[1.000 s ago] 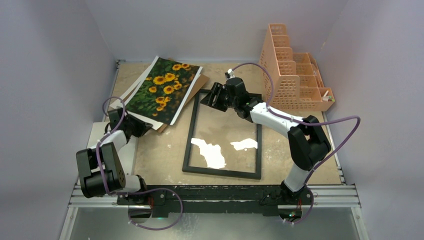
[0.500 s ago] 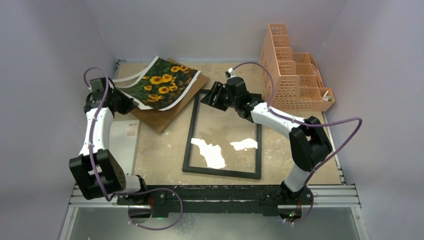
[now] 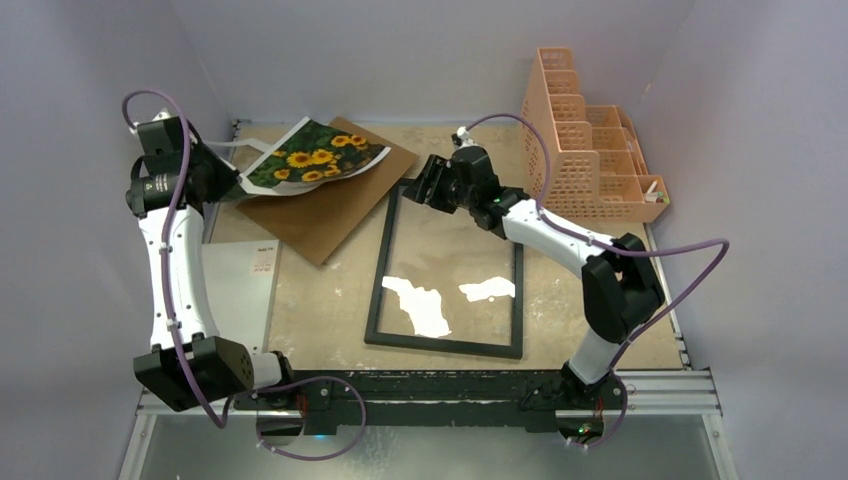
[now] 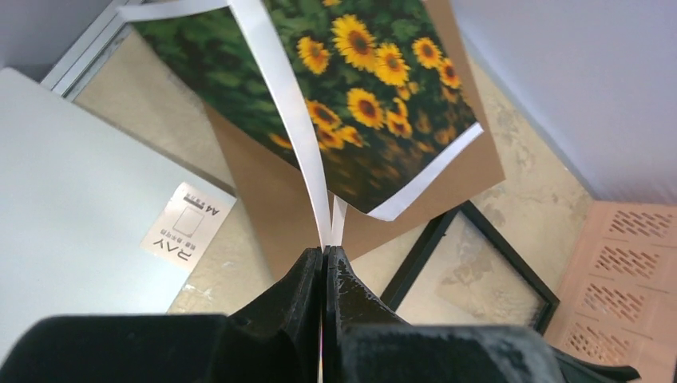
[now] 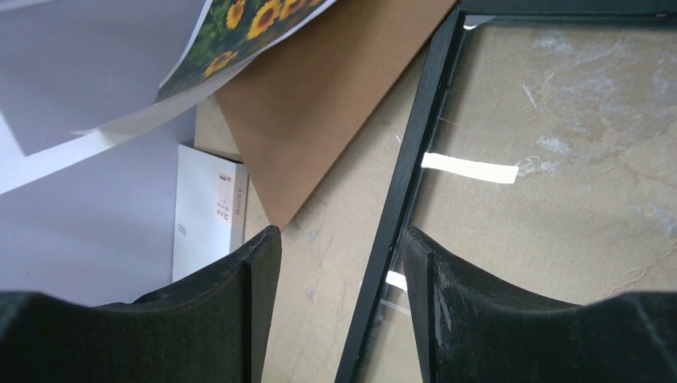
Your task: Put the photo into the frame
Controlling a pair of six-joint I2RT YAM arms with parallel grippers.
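Observation:
The sunflower photo hangs curled above the table at the back left, one corner drooping toward the brown board. My left gripper is shut on its white border; in the left wrist view the jaws pinch two thin white edges, the photo and a white sheet under it. The black frame lies flat mid-table, glass glinting. My right gripper stands open over the frame's far left corner. In the right wrist view the frame's left rail runs between its fingers, untouched.
A brown backing board lies flat under the lifted photo, left of the frame. A white A4 pack sits at the left edge. A peach mesh organizer stands at the back right. Walls close in on three sides.
My left arm has risen and swung toward the back left, lifting the photo off the brown board. My right gripper has edged slightly toward the back, still open.

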